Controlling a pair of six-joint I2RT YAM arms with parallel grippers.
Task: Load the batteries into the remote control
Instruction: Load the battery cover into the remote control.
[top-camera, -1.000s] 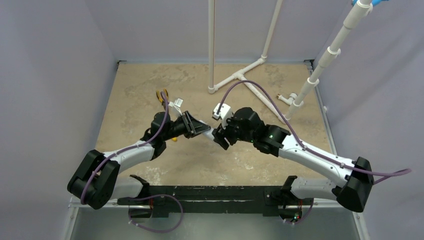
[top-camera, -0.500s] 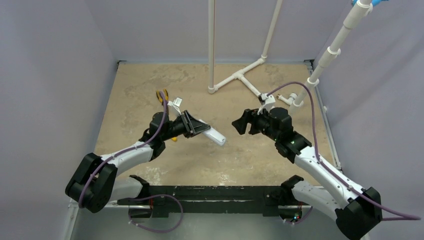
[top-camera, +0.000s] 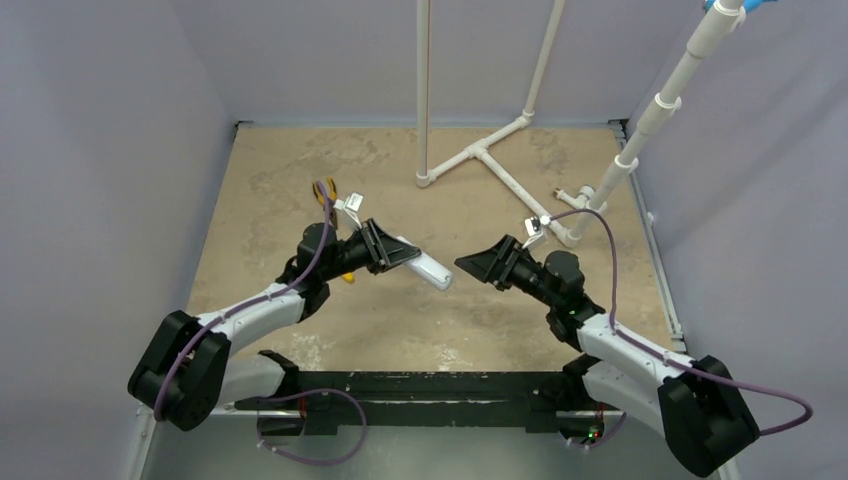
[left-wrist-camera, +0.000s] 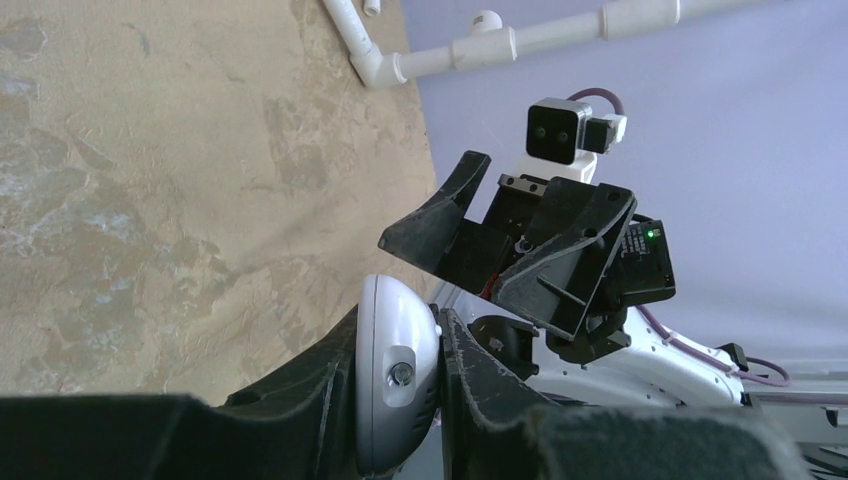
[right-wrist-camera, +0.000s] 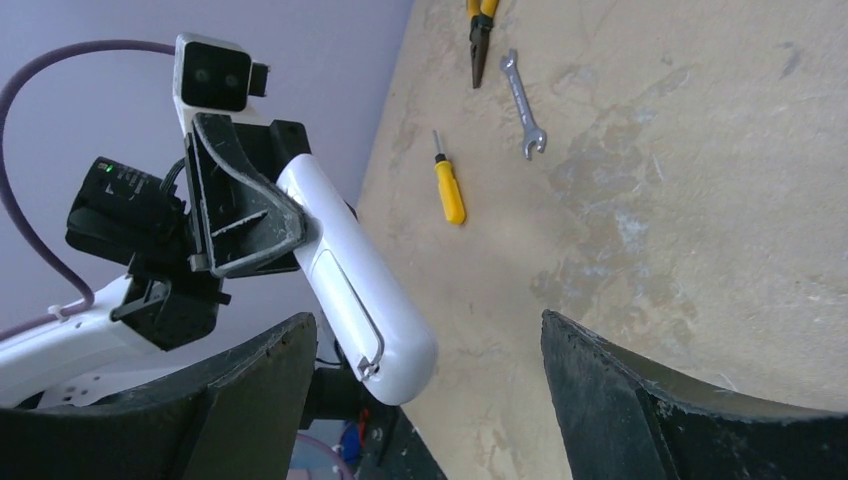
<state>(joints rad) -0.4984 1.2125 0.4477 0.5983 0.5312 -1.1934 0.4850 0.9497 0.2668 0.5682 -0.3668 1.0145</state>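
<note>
My left gripper (top-camera: 385, 250) is shut on the white remote control (top-camera: 428, 268) and holds it above the table, its free end pointing right. In the left wrist view the remote's rounded end (left-wrist-camera: 397, 385) sits clamped between the fingers. In the right wrist view the remote (right-wrist-camera: 355, 275) shows its back, with the battery cover seam. My right gripper (top-camera: 478, 264) is open and empty, facing the remote's free end from the right, a short gap away. In its own view the gripper (right-wrist-camera: 430, 375) has its jaws wide apart. The batteries are out of view.
Yellow-handled pliers (top-camera: 325, 190) lie behind the left gripper. A yellow screwdriver (right-wrist-camera: 449, 188) and a silver wrench (right-wrist-camera: 523, 103) lie on the tan table. A white pipe frame (top-camera: 480, 155) stands at the back, with more pipes (top-camera: 640, 130) at the right.
My right gripper has drawn back from the remote's end, swung right, then turned to face the remote again, open. The left gripper keeps holding the remote almost still.
</note>
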